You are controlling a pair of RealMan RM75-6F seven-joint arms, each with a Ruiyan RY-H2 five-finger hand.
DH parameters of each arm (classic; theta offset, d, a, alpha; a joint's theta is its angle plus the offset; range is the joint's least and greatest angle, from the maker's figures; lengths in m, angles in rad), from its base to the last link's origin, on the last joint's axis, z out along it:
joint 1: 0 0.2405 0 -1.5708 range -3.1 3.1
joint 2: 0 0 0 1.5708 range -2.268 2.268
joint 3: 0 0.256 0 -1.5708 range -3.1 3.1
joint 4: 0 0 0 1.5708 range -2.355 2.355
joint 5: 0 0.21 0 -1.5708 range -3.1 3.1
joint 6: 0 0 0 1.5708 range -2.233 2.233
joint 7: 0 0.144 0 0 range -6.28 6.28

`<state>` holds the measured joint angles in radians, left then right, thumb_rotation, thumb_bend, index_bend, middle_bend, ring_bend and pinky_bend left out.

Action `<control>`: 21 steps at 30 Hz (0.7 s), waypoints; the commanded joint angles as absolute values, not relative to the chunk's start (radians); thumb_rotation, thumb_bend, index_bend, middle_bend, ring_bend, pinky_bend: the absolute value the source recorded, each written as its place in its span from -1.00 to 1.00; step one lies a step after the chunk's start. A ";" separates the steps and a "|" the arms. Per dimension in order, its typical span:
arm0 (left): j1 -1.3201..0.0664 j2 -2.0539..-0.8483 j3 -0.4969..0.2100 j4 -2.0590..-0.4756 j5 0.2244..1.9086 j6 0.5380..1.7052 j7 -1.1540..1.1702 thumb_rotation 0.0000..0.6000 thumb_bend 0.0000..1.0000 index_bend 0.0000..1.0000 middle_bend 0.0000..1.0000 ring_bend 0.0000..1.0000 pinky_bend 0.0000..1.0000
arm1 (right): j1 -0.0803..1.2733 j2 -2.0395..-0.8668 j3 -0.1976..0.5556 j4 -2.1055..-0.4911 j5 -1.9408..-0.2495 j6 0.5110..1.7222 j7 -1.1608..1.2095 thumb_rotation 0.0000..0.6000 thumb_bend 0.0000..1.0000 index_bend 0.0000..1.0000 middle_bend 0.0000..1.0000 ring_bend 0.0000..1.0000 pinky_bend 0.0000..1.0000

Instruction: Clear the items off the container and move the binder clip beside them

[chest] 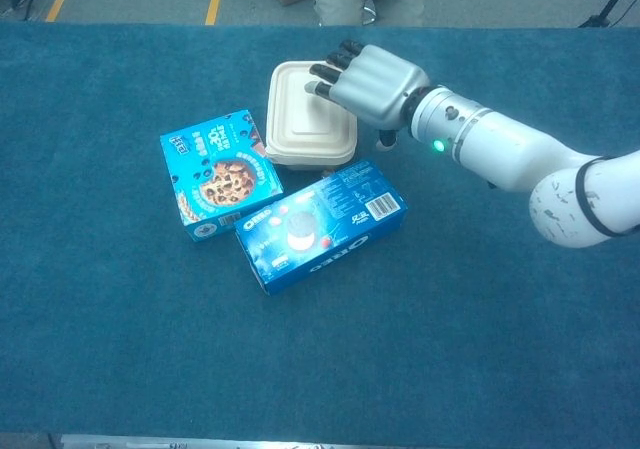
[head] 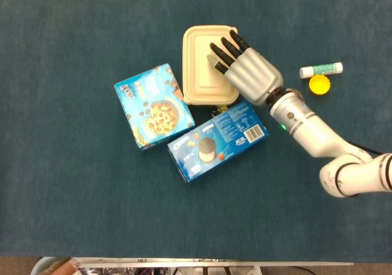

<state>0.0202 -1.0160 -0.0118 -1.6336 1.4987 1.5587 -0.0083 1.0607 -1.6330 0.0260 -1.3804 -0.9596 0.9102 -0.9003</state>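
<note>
Blue cookie box sits furthest left on your teal table, flat, touching the container's left edge. Oreo box lies just right of it, angled, its upper edge against the container's near side. Cream lidded container is behind both, lid closed. Something small and dark with a yellowish bit peeks out between container and Oreo box; too hidden to say it's the binder clip.

Your right hand is over the container's right half, palm down. Its fingers are extended, slightly apart, holding nothing; tips are over the lid. Contact with the lid: can't tell.

Right of the hand, well apart: lip balm tube and yellow cap, just beside each other.
</note>
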 commanded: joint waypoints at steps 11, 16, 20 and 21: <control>0.016 -1.005 -0.010 -1.632 1.490 1.534 -0.053 1.00 -0.22 -0.63 -0.75 -0.87 -0.91 | 1.039 -1.750 0.041 -1.249 -1.025 0.950 -0.891 1.00 -1.00 -1.00 -1.00 -1.00 -0.98; 0.014 -1.002 -0.009 -1.628 1.488 1.526 -0.062 1.00 -0.21 -0.63 -0.75 -0.87 -0.91 | 1.029 -1.793 0.049 -1.197 -1.060 0.966 -0.878 1.00 -1.00 -1.00 -1.00 -1.00 -0.98; 0.014 -1.001 -0.009 -1.625 1.486 1.523 -0.066 1.00 -0.22 -0.63 -0.75 -0.87 -0.91 | 1.023 -1.821 0.057 -1.160 -1.087 0.971 -0.868 1.00 -1.00 -1.00 -1.00 -1.00 -0.98; 0.014 -1.001 -0.008 -1.624 1.486 1.523 -0.068 1.00 -0.22 -0.63 -0.75 -0.87 -0.91 | 1.022 -1.826 0.058 -1.152 -1.094 0.971 -0.866 1.00 -1.00 -1.00 -1.00 -1.00 -0.98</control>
<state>0.0137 -1.0013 -0.0086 -1.6247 1.4860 1.5235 -0.0673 1.0246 -1.8202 0.0552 -1.1591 -1.0874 0.9698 -0.8695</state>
